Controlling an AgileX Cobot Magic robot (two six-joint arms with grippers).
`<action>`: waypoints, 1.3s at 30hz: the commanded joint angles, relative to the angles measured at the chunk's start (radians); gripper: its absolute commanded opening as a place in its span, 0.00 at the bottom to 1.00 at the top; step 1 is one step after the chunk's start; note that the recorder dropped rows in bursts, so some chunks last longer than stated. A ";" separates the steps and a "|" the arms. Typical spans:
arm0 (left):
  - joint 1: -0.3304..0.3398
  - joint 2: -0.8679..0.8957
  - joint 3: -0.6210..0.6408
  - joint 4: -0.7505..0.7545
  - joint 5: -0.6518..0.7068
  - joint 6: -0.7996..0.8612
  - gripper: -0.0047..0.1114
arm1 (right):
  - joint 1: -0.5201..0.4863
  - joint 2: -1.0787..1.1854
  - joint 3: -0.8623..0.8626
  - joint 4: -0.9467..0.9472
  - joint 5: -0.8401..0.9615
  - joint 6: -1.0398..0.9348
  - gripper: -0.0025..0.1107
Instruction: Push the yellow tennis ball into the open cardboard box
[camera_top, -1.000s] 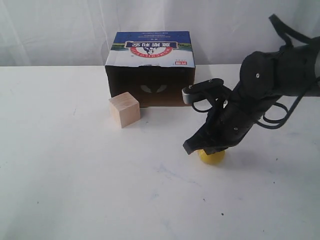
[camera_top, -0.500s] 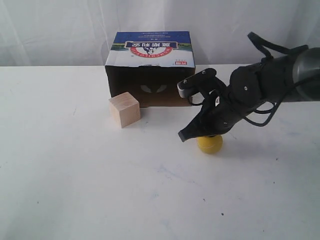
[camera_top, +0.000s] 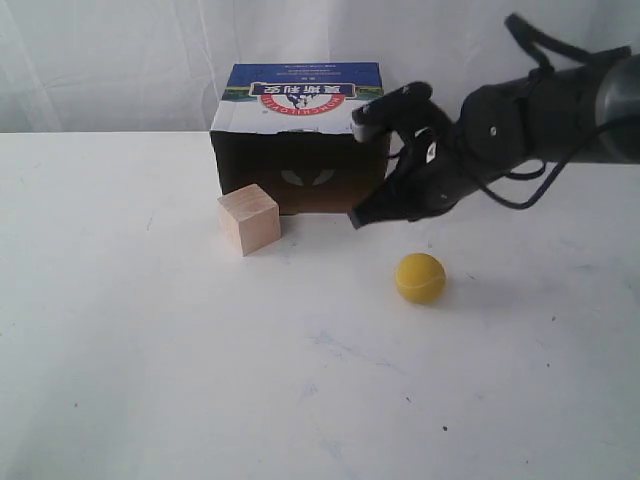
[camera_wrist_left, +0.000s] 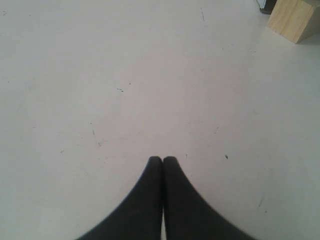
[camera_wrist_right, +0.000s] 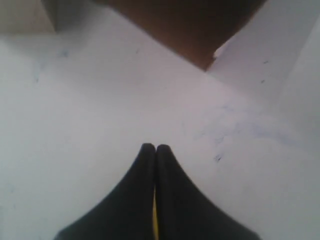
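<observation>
Yellow tennis ball (camera_top: 420, 278) sits on the white bench (camera_top: 150, 350), out in the open, nearer the camera than the open cardboard box (camera_top: 300, 140) and off toward its right front corner, clearly apart from it. Nothing touches the ball. The box stands at the back of the bench with its dark opening facing the camera and its blue-and-white printed top with a red-and-white logo up. A pale wooden cube (camera_top: 249, 219) is just in front of the box's left front corner; contact can't be told. The right pincer (camera_top: 357, 220) reaches in from the right, tip pointing down-left, near the right edge of the box opening, beyond the ball and apart from it. The tip is clear of the bench. In the right wrist view the fingers (camera_wrist_right: 145, 165) are pressed together, nothing clamped, with bare bench and a brown box corner ahead of them. A thin yellow sliver shows low between the finger bases. The left pincer (camera_wrist_left: 162, 160) is seen only in the left wrist view: fingers together, nothing held, over bare scuffed bench, the cube well away.
</observation>
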 joint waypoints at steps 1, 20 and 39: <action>0.002 -0.005 0.001 -0.001 0.005 -0.001 0.04 | -0.081 -0.035 -0.005 -0.012 0.039 0.071 0.02; 0.002 -0.005 0.001 -0.001 0.005 -0.001 0.04 | -0.222 0.024 0.054 0.336 0.381 -0.243 0.02; 0.002 -0.005 0.001 -0.001 0.005 -0.001 0.04 | -0.222 0.058 0.083 0.620 0.299 -0.457 0.02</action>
